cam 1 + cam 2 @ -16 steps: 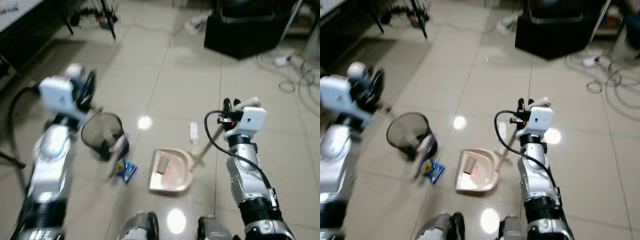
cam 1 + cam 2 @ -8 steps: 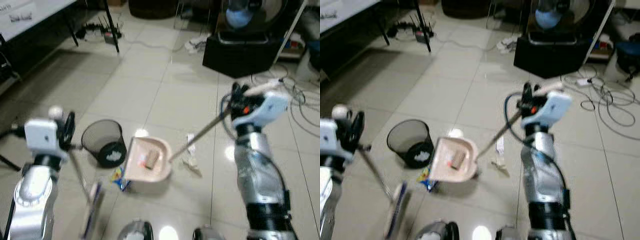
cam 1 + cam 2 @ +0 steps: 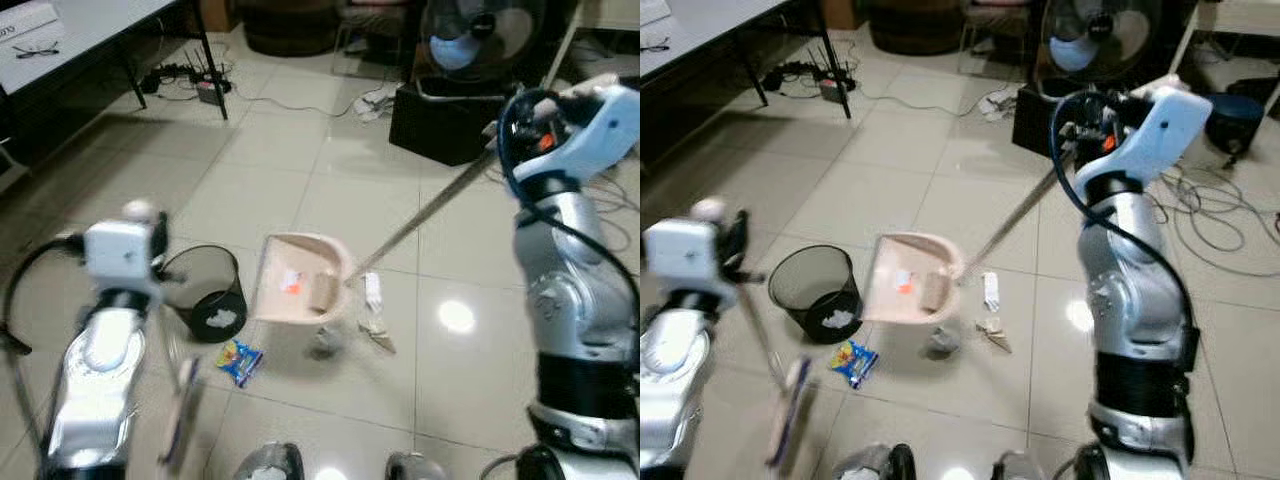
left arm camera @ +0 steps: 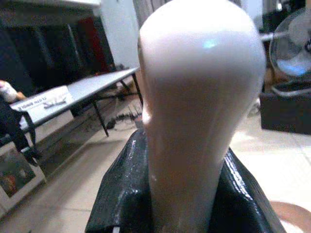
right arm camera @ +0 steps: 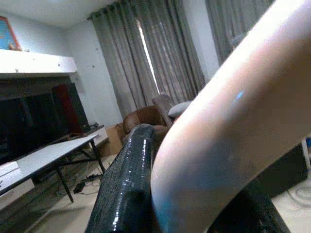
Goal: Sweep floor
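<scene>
- Below the right gripper [image 3: 1068, 132], clamped on its long handle, the dustpan [image 3: 910, 292] hangs lifted beside the bin [image 3: 818, 293].
- Left gripper [image 3: 150, 245] grips the broom [image 3: 787, 410].
- Scraps [image 3: 990, 333] lie on the tiled floor [image 3: 890, 160].

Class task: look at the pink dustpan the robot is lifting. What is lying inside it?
Inside the dustpan lie a small tan piece and a reddish scrap. Anything beneath them is hidden.

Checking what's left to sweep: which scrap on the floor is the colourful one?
The blue-and-yellow wrapper, lying beside the black bin. The other scraps, a white strip and crumpled bits right of the dustpan, are pale.
</scene>
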Robot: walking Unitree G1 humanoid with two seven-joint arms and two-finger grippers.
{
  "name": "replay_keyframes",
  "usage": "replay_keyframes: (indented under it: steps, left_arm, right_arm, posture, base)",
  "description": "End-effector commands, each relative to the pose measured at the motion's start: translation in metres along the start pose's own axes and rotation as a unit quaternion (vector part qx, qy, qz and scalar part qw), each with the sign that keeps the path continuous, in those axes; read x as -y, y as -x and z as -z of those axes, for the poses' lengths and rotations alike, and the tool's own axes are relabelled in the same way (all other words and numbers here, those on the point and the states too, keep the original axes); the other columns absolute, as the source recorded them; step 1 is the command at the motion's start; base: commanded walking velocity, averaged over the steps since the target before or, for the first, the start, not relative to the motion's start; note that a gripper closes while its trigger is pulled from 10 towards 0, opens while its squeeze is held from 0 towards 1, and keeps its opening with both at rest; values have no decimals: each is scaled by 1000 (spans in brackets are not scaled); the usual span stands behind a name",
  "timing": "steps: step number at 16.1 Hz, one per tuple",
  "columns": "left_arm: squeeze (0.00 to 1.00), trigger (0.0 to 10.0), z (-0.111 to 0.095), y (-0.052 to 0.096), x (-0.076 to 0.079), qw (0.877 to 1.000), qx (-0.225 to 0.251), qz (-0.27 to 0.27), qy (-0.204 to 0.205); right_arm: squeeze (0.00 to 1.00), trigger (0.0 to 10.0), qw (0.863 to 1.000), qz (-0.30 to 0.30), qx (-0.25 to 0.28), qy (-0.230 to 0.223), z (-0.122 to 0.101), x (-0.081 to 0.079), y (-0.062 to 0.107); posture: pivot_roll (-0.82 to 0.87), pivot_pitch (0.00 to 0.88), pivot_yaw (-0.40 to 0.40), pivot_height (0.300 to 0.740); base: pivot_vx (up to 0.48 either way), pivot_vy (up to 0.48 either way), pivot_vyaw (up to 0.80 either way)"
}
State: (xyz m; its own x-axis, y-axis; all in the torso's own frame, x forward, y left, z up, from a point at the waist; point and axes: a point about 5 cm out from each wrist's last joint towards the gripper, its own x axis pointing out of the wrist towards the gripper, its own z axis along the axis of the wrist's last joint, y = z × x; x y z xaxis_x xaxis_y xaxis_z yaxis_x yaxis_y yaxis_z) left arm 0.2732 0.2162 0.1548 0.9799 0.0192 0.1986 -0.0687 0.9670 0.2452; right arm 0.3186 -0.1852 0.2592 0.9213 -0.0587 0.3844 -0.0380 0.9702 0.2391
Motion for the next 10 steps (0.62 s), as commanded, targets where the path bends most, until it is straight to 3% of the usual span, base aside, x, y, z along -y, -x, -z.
replay_keyframes:
  steps: [1, 9, 10]
  left_arm:
    - [0, 10000, 3, 3, -5, 1000, -3, -16, -13]
    - [0, 10000, 6, -1, 5, 1000, -7, -22, -15]
    - [0, 10000, 6, -2, 6, 1000, -7, -22, -17]
  right_arm:
    - [0, 10000, 999, -31, 9, -8, -7, -16, -4]
    - [0, 10000, 999, -42, -15, -23, -8, -25, -6]
    - [0, 10000, 999, -41, -15, -27, -9, -24, -6]
  posture:
    - [-45, 20, 81, 740]
    - [-42, 13, 66, 740]
    - [-43, 10, 64, 740]
  base:
    - [349, 0, 463]
    - [407, 0, 800]
    - [409, 0, 0]
